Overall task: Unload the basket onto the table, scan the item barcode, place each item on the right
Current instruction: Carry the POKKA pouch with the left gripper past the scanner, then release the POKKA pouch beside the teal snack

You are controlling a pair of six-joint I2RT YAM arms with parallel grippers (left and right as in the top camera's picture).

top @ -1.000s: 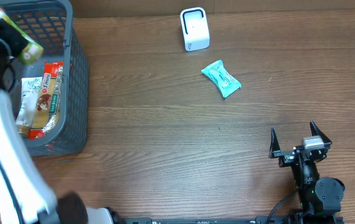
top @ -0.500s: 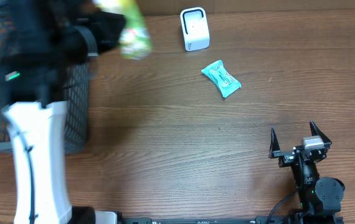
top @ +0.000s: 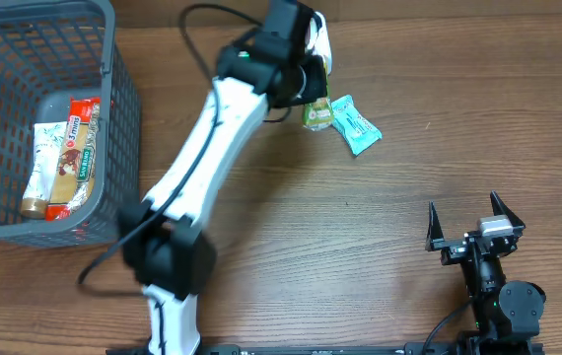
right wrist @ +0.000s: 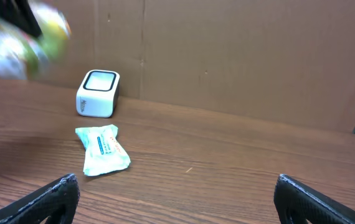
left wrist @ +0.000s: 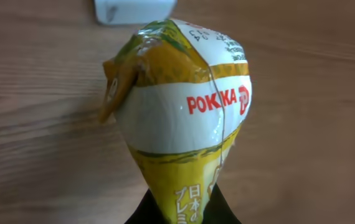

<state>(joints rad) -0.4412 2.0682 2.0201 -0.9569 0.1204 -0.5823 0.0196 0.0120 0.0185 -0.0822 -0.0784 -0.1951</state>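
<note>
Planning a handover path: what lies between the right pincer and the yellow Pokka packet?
A teal packet, lying close to the Pokka packet; the overhead view shows it.

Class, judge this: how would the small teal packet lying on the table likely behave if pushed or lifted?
The teal packet looks like a thin sealed wrapper, so it is probably light and would slide, not roll, on the wooden table. Its glossy, wrinkled film may crumple and slip in a grip. Lying flat, it seems unlikely to tip.

Red "POKKA" on white band of yellow packet (left wrist: pixel 184 118), Japanese characters below
</note>
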